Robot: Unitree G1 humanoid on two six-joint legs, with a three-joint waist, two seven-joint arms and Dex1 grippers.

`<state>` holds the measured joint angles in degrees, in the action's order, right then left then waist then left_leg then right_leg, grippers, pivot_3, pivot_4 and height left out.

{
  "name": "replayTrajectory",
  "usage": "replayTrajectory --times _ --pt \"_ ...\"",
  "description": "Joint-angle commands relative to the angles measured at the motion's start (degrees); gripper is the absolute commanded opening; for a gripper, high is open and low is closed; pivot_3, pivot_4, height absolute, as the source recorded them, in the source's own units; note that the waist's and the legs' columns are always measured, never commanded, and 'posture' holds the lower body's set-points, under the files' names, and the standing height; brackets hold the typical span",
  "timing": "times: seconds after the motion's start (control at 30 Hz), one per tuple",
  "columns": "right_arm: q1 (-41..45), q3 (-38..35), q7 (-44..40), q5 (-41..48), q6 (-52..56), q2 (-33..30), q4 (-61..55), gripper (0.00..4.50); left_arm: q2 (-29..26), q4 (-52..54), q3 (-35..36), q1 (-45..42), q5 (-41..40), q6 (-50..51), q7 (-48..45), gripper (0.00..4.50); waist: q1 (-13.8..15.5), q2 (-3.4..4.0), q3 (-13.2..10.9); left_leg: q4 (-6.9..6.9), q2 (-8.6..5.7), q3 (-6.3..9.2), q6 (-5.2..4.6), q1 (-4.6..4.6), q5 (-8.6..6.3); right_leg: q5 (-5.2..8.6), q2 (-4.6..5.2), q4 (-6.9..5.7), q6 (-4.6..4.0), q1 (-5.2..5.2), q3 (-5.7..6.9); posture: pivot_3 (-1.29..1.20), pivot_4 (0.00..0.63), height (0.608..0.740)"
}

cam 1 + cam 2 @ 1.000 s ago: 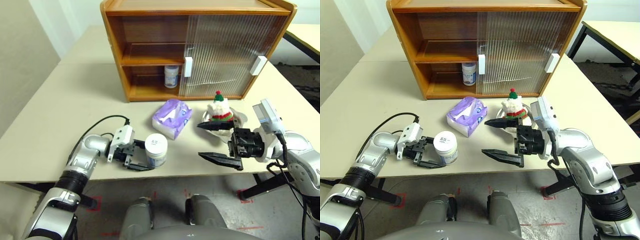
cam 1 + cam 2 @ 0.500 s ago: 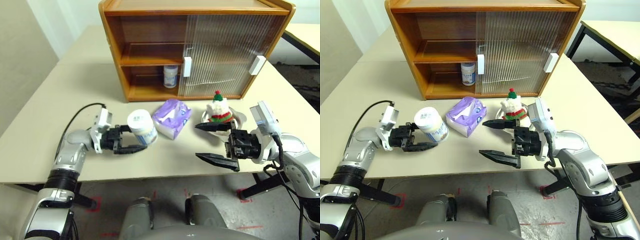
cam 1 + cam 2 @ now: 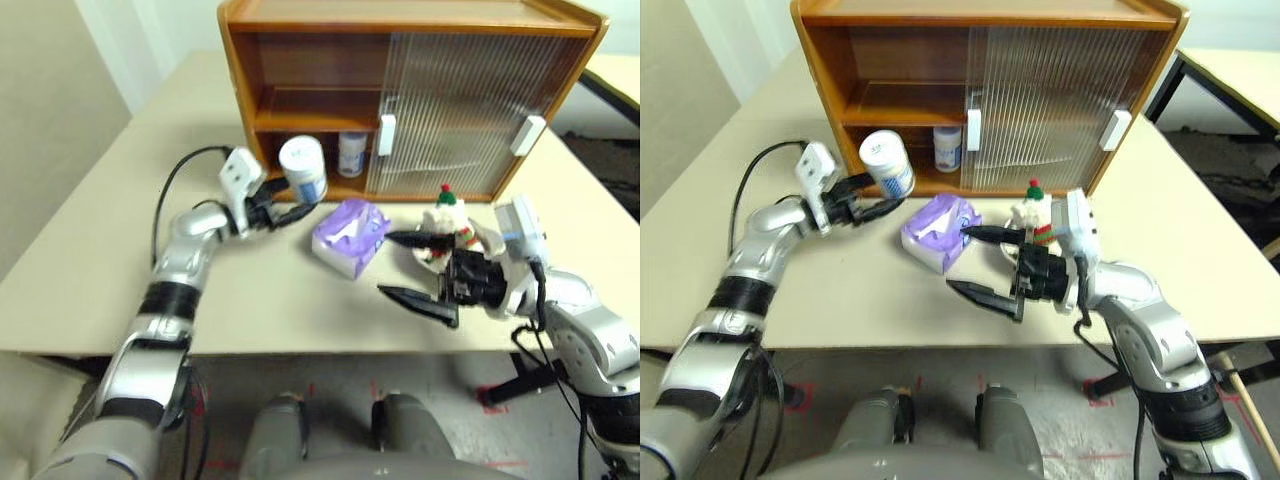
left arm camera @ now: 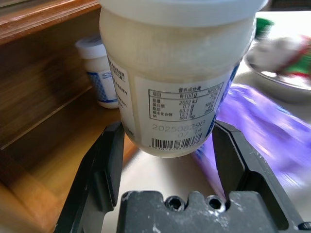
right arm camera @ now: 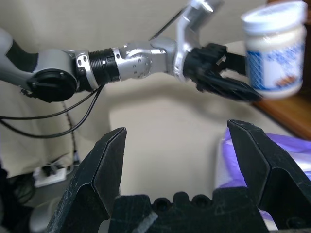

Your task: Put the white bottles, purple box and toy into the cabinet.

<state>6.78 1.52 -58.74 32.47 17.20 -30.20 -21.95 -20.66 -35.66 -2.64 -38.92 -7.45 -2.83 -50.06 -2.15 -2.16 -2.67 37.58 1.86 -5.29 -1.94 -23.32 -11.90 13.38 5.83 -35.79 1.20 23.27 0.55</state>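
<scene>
**Left arm has carried its bottle up to the cabinet**

The left gripper (image 3: 283, 203), clamped on a white bottle (image 3: 303, 170), has risen from the table (image 3: 90, 250) to the cabinet (image 3: 300, 100) opening; a second bottle (image 3: 351, 153) stands inside. The right gripper (image 3: 408, 268) gapes empty between the purple box (image 3: 348, 234) and the toy (image 3: 447, 215).

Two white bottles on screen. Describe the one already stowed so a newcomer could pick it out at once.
Find the wooden cabinet at the back of the table; its left half stands open. On the lower shelf, right beside the ribbed sliding door, stands a small white bottle. Unlike its twin, held in the left gripper in front of the opening, nothing grips it.
</scene>
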Motion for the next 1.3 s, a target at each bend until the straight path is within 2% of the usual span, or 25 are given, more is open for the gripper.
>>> replayTrajectory --times 0.03,0.3,0.63,1.03,1.3 --pt "0.05 -0.16 1.38 -0.99 -0.97 0.11 0.41 4.50 2.31 -5.61 -0.85 -3.23 3.50 -1.44 6.46 3.04 -0.41 0.00 0.00 -0.02 0.01 -0.01 0.00 0.00 0.00 -0.24 -0.03 0.01 0.40 0.03 -0.02 -0.10 0.000 0.740" --pt "-0.70 0.65 3.27 -1.63 -0.73 0.12 -0.99 4.50 7.46 -18.55 -1.41 -8.95 8.45 -4.69 17.99 3.04 -0.47 -0.04 -0.02 -0.14 -0.03 0.00 0.00 -0.04 0.00 -0.18 -0.08 0.05 0.37 0.09 0.03 -0.12 0.000 0.740" --pt "-1.02 0.54 4.12 -1.33 0.03 -0.49 -1.90 4.50 10.07 -29.73 1.84 -14.96 7.84 -5.23 27.34 3.04 -1.49 -0.20 -0.13 -0.12 -0.01 0.03 0.00 -0.06 0.00 -0.20 -0.04 0.06 0.40 0.07 0.05 -0.12 0.013 0.740" --pt "-0.21 0.12 6.43 -1.67 0.74 -1.15 -1.73 4.50 12.76 -35.61 4.49 -18.66 8.11 -4.79 35.29 3.04 -1.53 -0.71 -0.58 -0.19 0.00 0.04 0.01 -0.06 0.00 -0.19 -0.01 0.10 0.40 0.09 0.05 -0.12 0.036 0.740" --pt "0.82 -1.13 12.02 -0.85 2.56 0.57 -1.29 4.50 12.51 -37.55 5.81 -20.31 8.24 -4.51 38.33 3.04 -1.48 -0.74 -0.87 -0.28 0.00 0.04 0.01 -0.06 0.00 -0.19 0.00 0.17 0.40 0.10 0.05 -0.12 0.052 0.740"
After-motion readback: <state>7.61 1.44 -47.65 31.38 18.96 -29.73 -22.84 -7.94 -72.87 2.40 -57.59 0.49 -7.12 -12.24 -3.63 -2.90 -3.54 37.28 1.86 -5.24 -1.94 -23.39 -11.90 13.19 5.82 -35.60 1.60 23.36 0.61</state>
